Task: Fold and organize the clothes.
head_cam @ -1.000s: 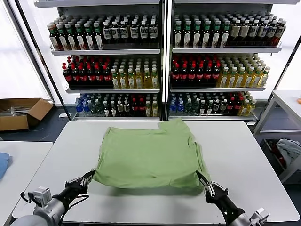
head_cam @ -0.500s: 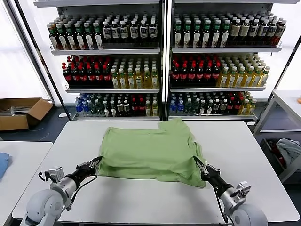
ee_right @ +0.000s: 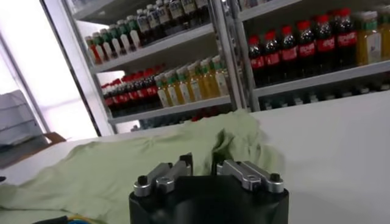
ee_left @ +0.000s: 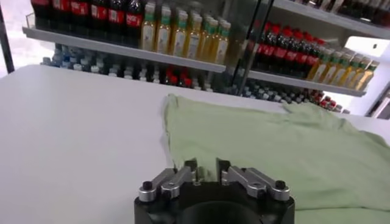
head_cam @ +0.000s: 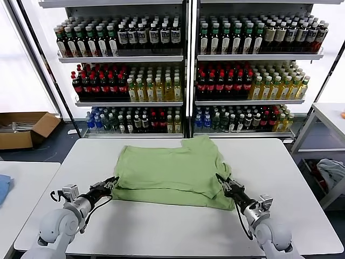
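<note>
The light green polo shirt (head_cam: 171, 170) lies on the white table (head_cam: 161, 226), its near part doubled back over itself; collar, buttons and logo are hidden. My left gripper (head_cam: 110, 184) is opening at the shirt's near left corner, low over the table. My right gripper (head_cam: 221, 180) is opening at the near right corner. In the left wrist view the gripper (ee_left: 206, 167) has green cloth (ee_left: 274, 140) beyond its fingers. In the right wrist view the gripper (ee_right: 202, 163) likewise has bunched cloth (ee_right: 122, 164) beyond its fingers.
Shelves of bottles (head_cam: 186, 70) stand behind the table's far edge. A cardboard box (head_cam: 24, 128) lies on the floor at the left. A blue cloth (head_cam: 2, 189) lies on a side table at the left. A grey-white bundle (head_cam: 331, 171) lies at the right.
Both grippers have moved away from me along the table, carrying the shirt's near hem back over the shirt. The visible shirt has become shorter front to back.
</note>
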Action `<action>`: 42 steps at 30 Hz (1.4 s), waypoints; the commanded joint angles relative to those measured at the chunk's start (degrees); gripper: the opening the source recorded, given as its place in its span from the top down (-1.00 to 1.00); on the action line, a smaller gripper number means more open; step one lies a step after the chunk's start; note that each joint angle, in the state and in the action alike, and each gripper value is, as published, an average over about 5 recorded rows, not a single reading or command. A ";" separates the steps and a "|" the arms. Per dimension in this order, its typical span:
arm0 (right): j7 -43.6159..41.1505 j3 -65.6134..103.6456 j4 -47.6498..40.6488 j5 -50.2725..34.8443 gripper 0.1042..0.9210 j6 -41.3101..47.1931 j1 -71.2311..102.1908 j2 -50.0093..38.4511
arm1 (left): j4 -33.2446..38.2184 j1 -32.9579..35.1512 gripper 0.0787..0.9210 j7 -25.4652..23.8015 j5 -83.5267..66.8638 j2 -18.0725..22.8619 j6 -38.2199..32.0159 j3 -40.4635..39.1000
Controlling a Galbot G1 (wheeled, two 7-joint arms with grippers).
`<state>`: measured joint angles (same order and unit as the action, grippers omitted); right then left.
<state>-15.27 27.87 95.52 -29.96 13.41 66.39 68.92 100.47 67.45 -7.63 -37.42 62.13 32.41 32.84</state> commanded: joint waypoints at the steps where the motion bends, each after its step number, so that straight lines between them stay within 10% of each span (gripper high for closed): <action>1: 4.43 3.97 1.84 2.73 -0.12 1.14 1.04 -0.87 | 4.01 5.16 0.11 -0.06 1.23 -0.37 -0.16 2.96; 10: 3.77 6.73 13.50 7.10 -0.68 3.47 15.27 1.27 | 7.40 12.11 -0.49 -0.27 1.38 0.34 0.18 4.14; 22: 3.91 5.63 14.50 9.50 -0.75 3.35 19.87 3.02 | 6.29 11.49 -0.77 0.23 -0.08 0.74 0.56 2.66; 30: 4.16 3.44 13.80 10.86 -0.28 3.11 18.94 3.63 | 4.79 9.78 -0.69 -0.04 -0.57 1.15 0.51 1.07; 42: 4.39 2.73 12.55 10.28 0.56 2.78 17.86 3.62 | 4.32 10.68 0.11 -1.62 -0.36 1.19 0.27 1.19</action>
<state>-11.00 31.16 108.31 -20.16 16.31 83.57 72.20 104.92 77.60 -8.60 -37.72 63.06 32.54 34.30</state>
